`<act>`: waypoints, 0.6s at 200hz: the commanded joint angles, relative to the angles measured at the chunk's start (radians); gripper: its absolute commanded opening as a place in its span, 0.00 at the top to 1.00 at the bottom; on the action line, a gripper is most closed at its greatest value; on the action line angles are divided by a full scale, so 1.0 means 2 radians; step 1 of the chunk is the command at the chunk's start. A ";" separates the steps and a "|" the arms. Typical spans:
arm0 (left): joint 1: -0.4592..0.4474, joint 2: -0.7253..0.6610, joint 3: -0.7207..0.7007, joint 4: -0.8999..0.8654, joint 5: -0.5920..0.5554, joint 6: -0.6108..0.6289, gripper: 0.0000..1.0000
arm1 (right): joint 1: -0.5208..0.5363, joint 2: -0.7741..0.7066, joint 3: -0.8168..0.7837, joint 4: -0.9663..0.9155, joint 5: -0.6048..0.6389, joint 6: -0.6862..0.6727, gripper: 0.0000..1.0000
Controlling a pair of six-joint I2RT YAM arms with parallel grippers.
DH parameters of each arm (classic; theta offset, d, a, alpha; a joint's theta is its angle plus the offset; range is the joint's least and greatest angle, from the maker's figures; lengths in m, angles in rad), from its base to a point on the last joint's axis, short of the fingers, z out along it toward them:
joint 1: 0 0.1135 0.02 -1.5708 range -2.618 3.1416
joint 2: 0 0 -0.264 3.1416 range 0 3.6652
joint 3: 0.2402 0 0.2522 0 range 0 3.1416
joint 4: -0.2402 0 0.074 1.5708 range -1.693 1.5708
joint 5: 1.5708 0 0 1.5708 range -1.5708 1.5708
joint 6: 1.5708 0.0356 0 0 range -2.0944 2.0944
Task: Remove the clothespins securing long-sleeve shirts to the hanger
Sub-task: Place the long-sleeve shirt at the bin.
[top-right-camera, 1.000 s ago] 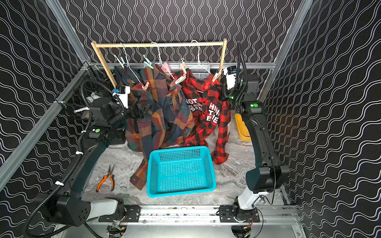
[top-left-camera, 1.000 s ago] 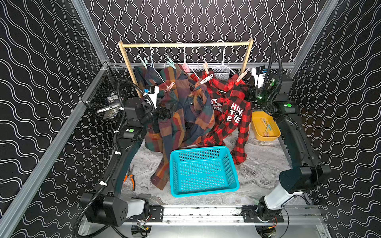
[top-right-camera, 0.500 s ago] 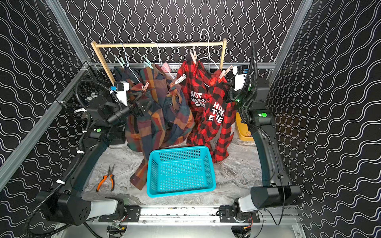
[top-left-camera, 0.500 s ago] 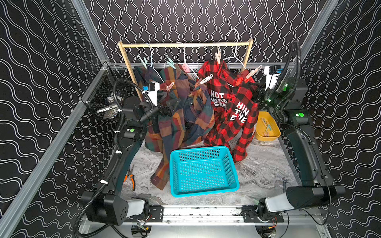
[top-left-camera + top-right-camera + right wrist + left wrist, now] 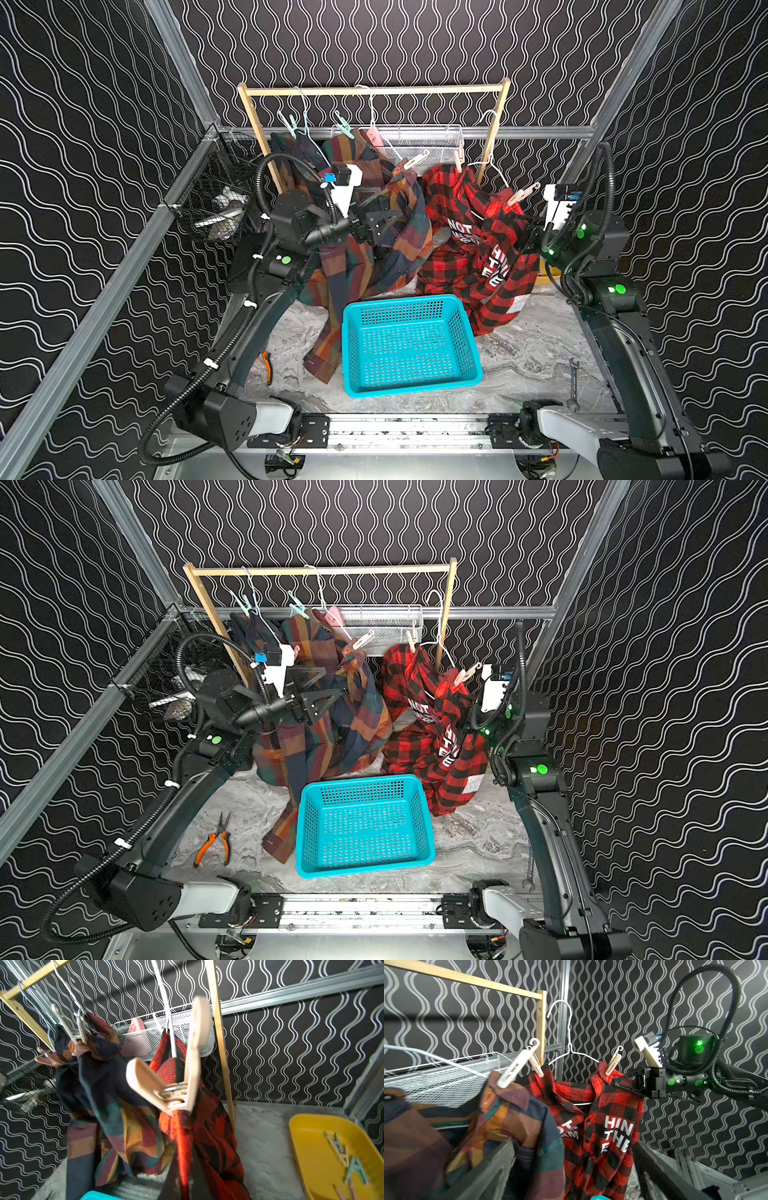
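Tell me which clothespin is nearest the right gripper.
The cream clothespin on the red-and-black shirt's shoulder, right beside the right gripper; all others sit farther away.

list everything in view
rail: 1, light wood, back
multicolour check shirts: 2, orange-navy-teal, hung on rail
red check shirt: 1, red-black, hanger off rail
clothespins: six or more, mint, pink, cream, clipped on shirts
yellow tray: 1, right, holding several pins
basket: 1, teal, front centre
mesh bins: 2, white behind rail, black at left
pliers: 1, orange-handled, front left
wrench: 1, grey, front right
left claw: open, by multicolour shirts
right claw: shut on red check shirt
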 commanded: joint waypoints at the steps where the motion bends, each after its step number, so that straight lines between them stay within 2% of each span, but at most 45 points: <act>1: -0.035 0.006 0.014 -0.038 -0.014 0.051 0.07 | 0.000 -0.031 -0.015 0.003 0.006 0.013 1.00; 42: -0.094 0.036 0.020 -0.049 -0.062 0.062 0.06 | 0.000 -0.101 -0.027 -0.030 0.044 0.013 1.00; 76: -0.151 0.079 0.036 -0.045 -0.087 0.073 0.06 | 0.000 -0.119 -0.013 -0.043 0.045 0.011 1.00; 120: -0.168 0.158 0.047 0.004 -0.157 0.029 0.05 | 0.000 -0.122 -0.005 -0.045 0.010 0.008 1.00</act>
